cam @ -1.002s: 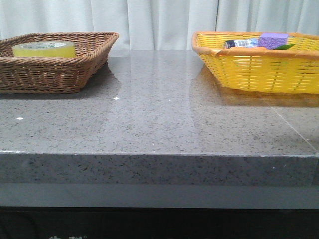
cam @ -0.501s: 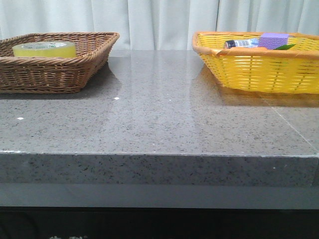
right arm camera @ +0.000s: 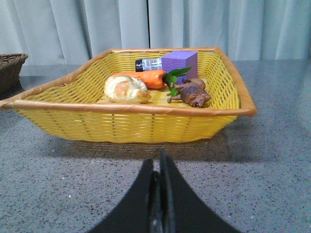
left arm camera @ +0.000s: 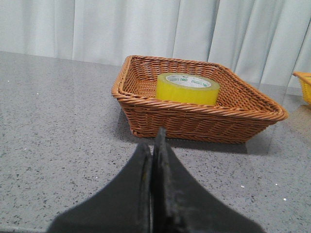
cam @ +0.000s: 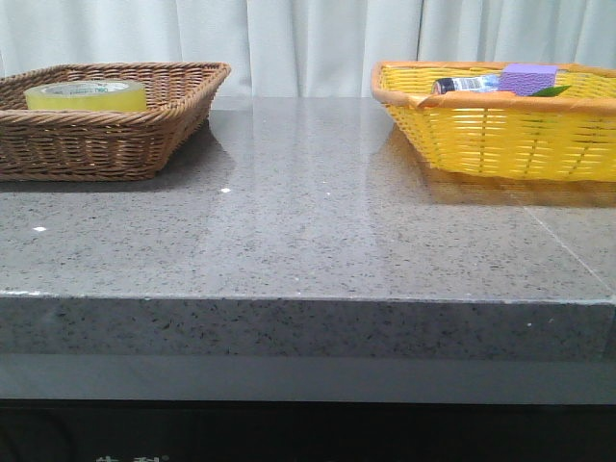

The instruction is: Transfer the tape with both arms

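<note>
Tape (left arm camera: 187,89) is lying flat inside the brown wicker basket (left arm camera: 146,109), pale yellow roll with a white inner ring and some green print, nothing touching it. From the left wrist view the left hand (left arm camera: 154,145) is pinched closed, fingers pressed together with no gap, holding nothing, hovering low over the grey speckled surface (left arm camera: 58,126) just in front of that basket, so the roll is straight ahead of it past the near rim.

Right hand (right arm camera: 158,165) is the same deal: closed tight, empty, sitting over the surface in front of the yellow basket (right arm camera: 126,119). Ahead of it in there is a croissant (right arm camera: 126,90), an orange carrot (right arm camera: 143,78) with green leaves, a purple block (right arm camera: 180,62), a dark bottle (right arm camera: 148,64) lying behind, and a brown toy animal (right arm camera: 192,92), can't tell what kind.

Front view shows both baskets well apart at the far corners, white curtain (cam: 308,38) behind, neither arm in the shot.
</note>
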